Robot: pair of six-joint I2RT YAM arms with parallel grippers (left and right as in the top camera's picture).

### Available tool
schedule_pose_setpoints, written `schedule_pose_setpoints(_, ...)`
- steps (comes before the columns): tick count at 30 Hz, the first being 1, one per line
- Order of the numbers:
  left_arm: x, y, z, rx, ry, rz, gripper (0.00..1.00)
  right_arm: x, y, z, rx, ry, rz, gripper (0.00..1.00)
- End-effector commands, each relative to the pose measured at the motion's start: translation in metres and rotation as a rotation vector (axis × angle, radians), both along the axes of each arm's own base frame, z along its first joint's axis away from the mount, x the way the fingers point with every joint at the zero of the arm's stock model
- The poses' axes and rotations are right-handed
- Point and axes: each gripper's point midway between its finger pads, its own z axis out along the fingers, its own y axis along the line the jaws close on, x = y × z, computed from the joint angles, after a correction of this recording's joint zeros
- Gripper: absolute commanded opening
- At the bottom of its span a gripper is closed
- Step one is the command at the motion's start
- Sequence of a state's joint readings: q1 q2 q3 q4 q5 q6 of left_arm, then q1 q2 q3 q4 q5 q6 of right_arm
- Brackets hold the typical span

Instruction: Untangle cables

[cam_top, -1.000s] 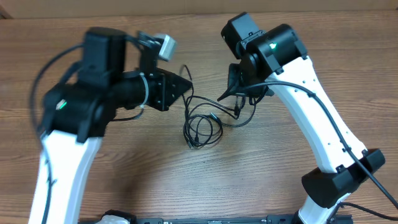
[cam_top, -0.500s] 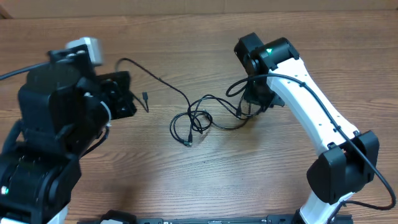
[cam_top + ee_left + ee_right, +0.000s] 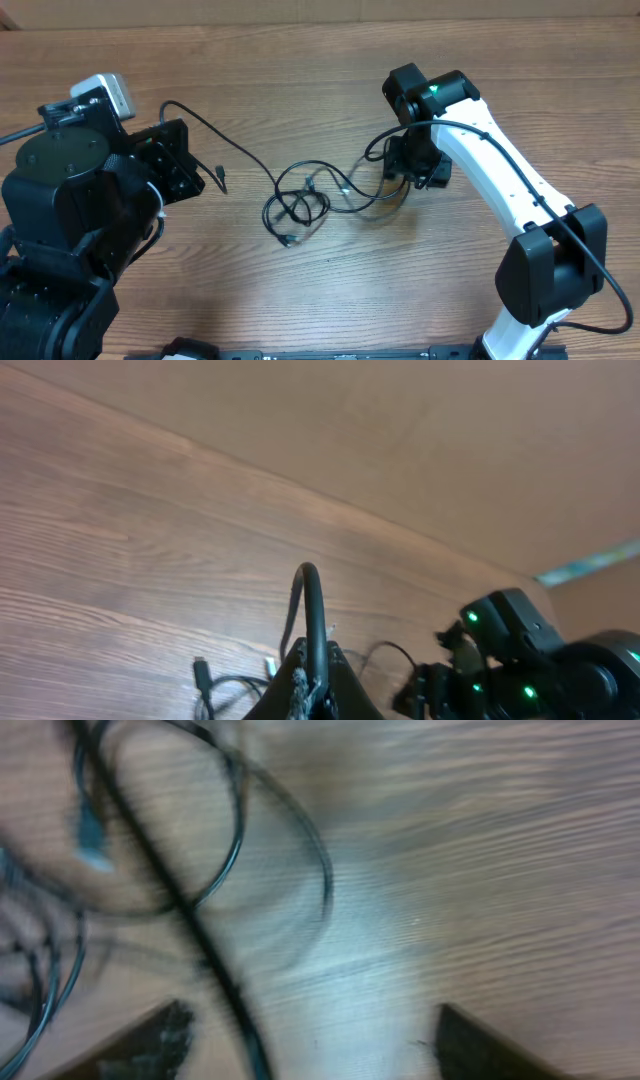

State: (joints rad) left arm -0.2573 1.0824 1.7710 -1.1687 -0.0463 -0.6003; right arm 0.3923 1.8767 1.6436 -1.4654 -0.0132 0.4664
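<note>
Pinching one strand in my left jaws, shut tight on it. The cord arches up and runs over to the cables (image 3: 300, 203). I count one knotted cluster mid-bench (image 3: 330, 290), its cords too interwoven to number. One plug end (image 3: 220, 180) dangles just beside my left jaws. My right jaws hang wide over the tangle's right end, and a blurred strand runs between the fingers (image 3: 150, 1045), ungripped. Bare wood lies in front of the knot, and the bench's far edge sits well behind it.
</note>
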Motion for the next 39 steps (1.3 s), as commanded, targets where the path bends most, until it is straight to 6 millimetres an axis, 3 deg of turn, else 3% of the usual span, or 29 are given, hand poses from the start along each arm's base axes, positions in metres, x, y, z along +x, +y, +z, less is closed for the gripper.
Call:
schedule_pose_setpoints(1, -0.006, -0.015, 0.011, -0.060, -0.019, -0.082, 0.04, -0.007, 0.022, 0.023, 0.156, 0.016, 0.111, 0.83)
schedule_pose_setpoints(4, -0.007, -0.019, 0.012, -0.072, -0.020, -0.105, 0.04, -0.008, 0.030, 0.045, 0.207, 0.011, 0.122, 0.82)
schedule_pose_setpoints(10, -0.004, -0.021, 0.003, -0.085, 0.022, -0.094, 0.04, -0.014, 0.092, 0.111, 0.583, -0.068, 0.366, 0.85)
schedule_pose_setpoints(12, 0.000, -0.022, -0.007, -0.076, 0.067, -0.092, 0.04, -0.020, 0.113, 0.129, 0.709, -0.093, 0.453, 1.00)
schedule_pose_setpoints(19, 0.010, -0.035, -0.016, -0.098, 0.111, -0.141, 0.04, -0.024, 0.146, 0.131, 0.738, -0.160, 0.590, 1.00)
schedule_pose_setpoints(23, 0.010, -0.045, -0.010, -0.130, 0.095, -0.193, 0.04, -0.013, 0.168, 0.127, 0.682, -0.273, 0.674, 1.00)
schedule_pose_setpoints(28, -0.001, -0.057, 0.011, -0.180, 0.025, -0.277, 0.04, -0.001, 0.194, 0.122, 0.661, -0.354, 0.640, 1.00)
schedule_pose_setpoints(33, -0.013, -0.053, 0.025, -0.185, -0.034, -0.278, 0.04, 0.007, 0.198, 0.113, 0.635, -0.379, 0.603, 1.00)
schedule_pose_setpoints(39, -0.033, -0.049, 0.059, -0.219, -0.173, -0.286, 0.04, -0.006, 0.209, 0.102, 0.705, -0.339, 0.669, 1.00)
